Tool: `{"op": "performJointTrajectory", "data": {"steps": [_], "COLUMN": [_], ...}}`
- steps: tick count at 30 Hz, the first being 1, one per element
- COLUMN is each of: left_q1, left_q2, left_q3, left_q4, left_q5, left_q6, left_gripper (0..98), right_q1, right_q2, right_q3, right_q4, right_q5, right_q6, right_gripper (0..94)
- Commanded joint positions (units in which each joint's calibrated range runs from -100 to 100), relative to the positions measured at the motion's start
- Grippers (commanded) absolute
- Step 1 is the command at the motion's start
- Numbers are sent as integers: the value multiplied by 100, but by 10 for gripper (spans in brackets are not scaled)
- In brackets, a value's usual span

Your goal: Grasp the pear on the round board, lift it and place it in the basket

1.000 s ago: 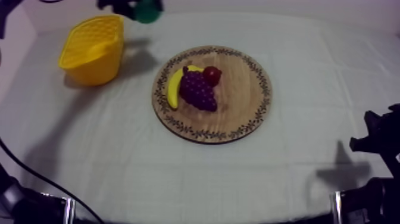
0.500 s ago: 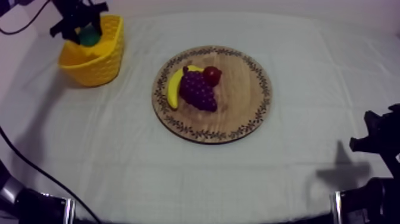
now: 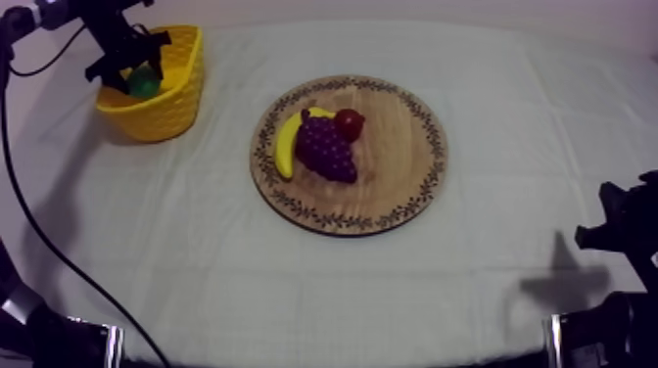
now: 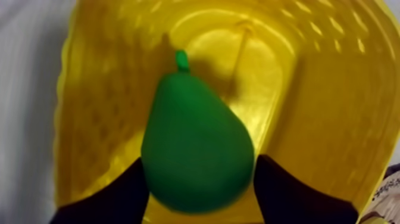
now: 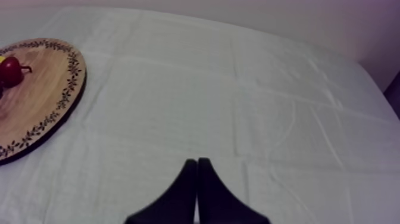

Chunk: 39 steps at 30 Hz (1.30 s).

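Down inside the yellow basket [image 3: 168,115], my left gripper [image 3: 139,74] has sunk from above the rim within the last second, its fingers opening to let go of the pear [image 4: 196,149]. By my judgement only finishing the release remains.

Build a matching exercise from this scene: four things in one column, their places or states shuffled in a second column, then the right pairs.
1. pear
2. banana
3. right gripper
4. yellow basket

A. lying on the wooden board beside the grapes
B. standing on the cloth at the table's left, apart from the board
C. being let go by the left gripper inside the basket
D. shut on nothing above bare cloth

Pairs: 1-C, 2-A, 3-D, 4-B.
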Motion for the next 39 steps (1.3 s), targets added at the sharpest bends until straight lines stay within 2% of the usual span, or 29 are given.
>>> {"op": "performJointTrajectory", "data": {"steps": [1,5,7,15,18,20,24,32,39], "left_q1": [-29,-75,-85,-81,-69,-53,-2,109,172], "left_q2": [-12,-129,-230,-1259,-1890,-2367,-3472,-6081,-8352], "left_q3": [8,71,171,1598,2303,2775,3848,6159,8143], "left_q4": [20,70,111,294,326,326,299,285,224], "left_q5": [-109,-251,-339,-1279,-1624,-1837,-2361,-3390,-4024], "left_q6": [-72,-149,-191,-379,-487,-568,-709,-926,-871], "left_gripper": [762,809,778,261,107,53,13,1,0], "right_q1": [-2,-2,-2,-2,-2,-2,-2,-2,-2], "right_q2": [1,1,1,1,1,1,1,1,1], "right_q3": [3,3,3,3,3,3,3,3,3], "right_q4": [0,0,0,0,0,0,0,0,0], "right_q5": [6,6,6,6,6,6,6,6,6], "right_q6": [3,1,2,-1,-1,-1,-1,1,2], "right_gripper": [3,3,3,3,3,3,3,3,3]}}
